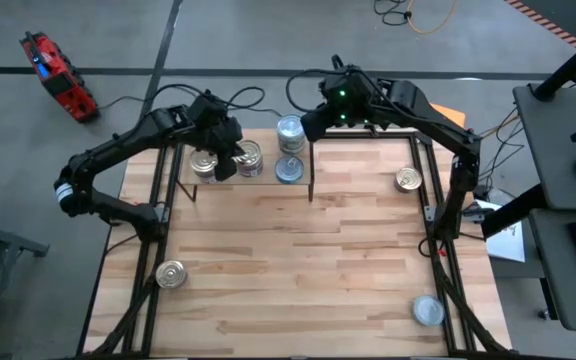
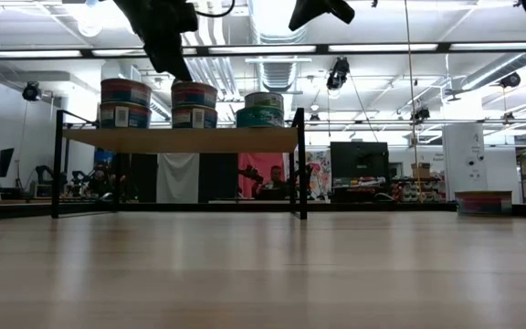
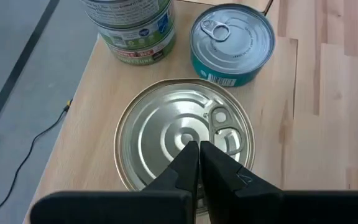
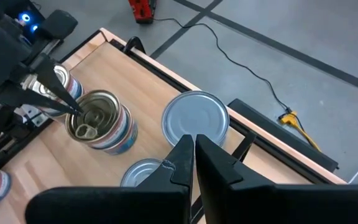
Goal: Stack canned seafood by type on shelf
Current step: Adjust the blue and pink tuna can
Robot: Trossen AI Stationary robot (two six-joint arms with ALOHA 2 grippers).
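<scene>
- Loose gold-lid tin (image 1: pixel 171 273) on the tabletop (image 1: pixel 298 260), near front left corner, well apart from the shelf.
- Left arm reaches in from left; left gripper (image 1: pixel 226 160) over the left half of the shelf (image 1: pixel 183 178), fingers pressed together, holding nothing. Left wrist view: closed tips (image 3: pixel 199 163) right above the gold lid (image 3: pixel 185 134) of a tin stack; touching or just above, cannot tell.
- Shelf sits at the back of the table, left of centre. Low view: board (image 2: pixel 181 139) raised on a black frame.
- On the shelf, left to right: left stack (image 2: pixel 125 102) of two tins, middle stack (image 2: pixel 194 105) of two, right stack (image 2: pixel 260 110) of two with green-and-white labels.
- High view: gold-lid tops (image 1: pixel 203 163) on the left, silver tops (image 1: pixel 290 128) on the right, another silver-lid tin (image 1: pixel 289 169) just in front.
- Right arm comes in from right; right gripper (image 1: pixel 308 128) at the shelf's right end, fingers pressed together, empty. Right wrist view: closed tips (image 4: pixel 188 155) above a silver lid (image 4: pixel 195 118).
- Gold-lid tin (image 1: pixel 407 180) on the tabletop by the right edge, apart from shelf.
- Silver-lid tin (image 1: pixel 427 310) on the tabletop near front right corner.
</scene>
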